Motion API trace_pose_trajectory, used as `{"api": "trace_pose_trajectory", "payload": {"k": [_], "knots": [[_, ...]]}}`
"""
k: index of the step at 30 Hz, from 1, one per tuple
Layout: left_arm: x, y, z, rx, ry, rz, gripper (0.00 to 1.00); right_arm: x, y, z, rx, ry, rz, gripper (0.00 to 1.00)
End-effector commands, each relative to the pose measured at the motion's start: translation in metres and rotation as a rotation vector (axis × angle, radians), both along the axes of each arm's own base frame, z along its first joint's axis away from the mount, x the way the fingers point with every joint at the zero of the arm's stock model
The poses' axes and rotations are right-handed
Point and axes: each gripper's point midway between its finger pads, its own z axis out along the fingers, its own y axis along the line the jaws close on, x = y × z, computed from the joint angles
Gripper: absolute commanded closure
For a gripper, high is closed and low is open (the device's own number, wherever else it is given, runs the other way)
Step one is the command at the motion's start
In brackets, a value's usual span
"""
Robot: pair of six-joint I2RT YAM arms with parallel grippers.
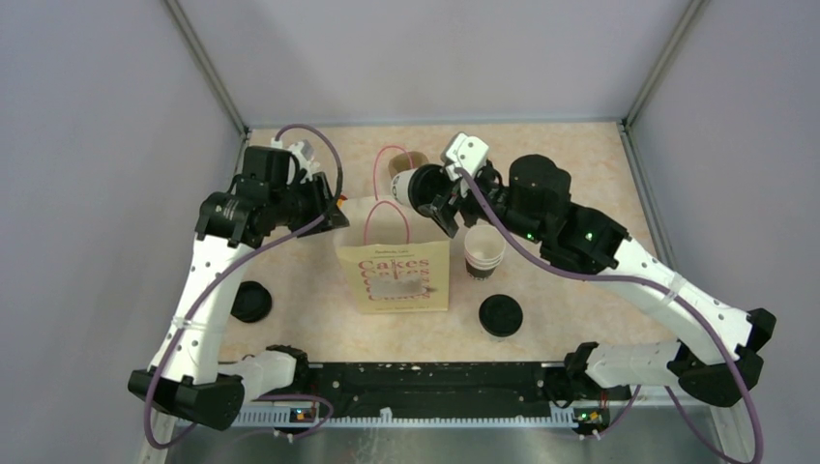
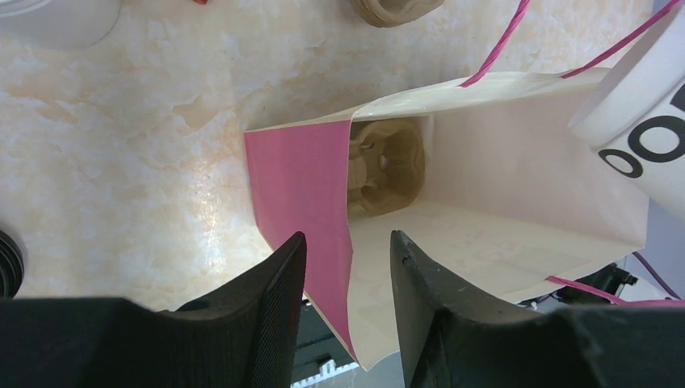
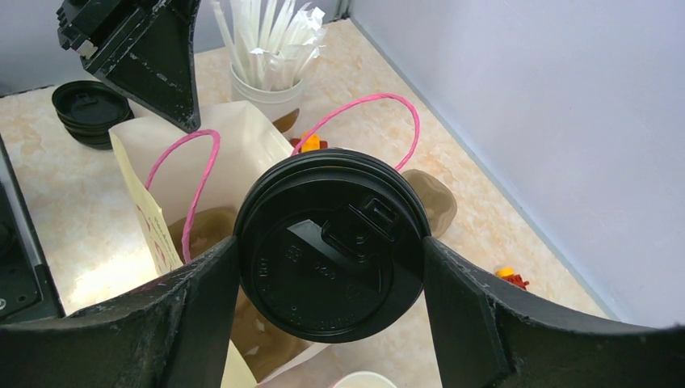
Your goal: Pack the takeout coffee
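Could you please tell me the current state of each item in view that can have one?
Paper bag: upright, mouth open.
Lidded cup: lid on, tilted, gripped by the right tool over the bag.
Pulp tray: lying inside the bag.
Left tool: jaws apart, astride the bag's side wall.
Cup stack: upright, unlidded.
Loose lid: flat on the table.

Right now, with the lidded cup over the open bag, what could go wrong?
The lidded cup is tilted in the right claw and may leak or slip. The pink handles arch over the bag mouth and could snag it. The left claw straddles only one wall, so the bag may shift.
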Motion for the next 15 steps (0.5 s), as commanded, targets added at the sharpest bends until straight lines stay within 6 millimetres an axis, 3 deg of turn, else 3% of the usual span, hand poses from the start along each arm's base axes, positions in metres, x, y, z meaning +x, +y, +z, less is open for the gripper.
{"api": "trace_pose_trajectory", "payload": {"k": [1,15], "knots": [[0.002,-0.002,0.015,-0.041,-0.056,0.012,0.51,0.000,0.010,-0.004,0.001,-0.004,0.041,0.34],[-0.002,-0.012,0.015,-0.108,-0.049,0.002,0.51,-0.015,0.024,-0.036,-0.123,0.036,0.185,0.35]]}}
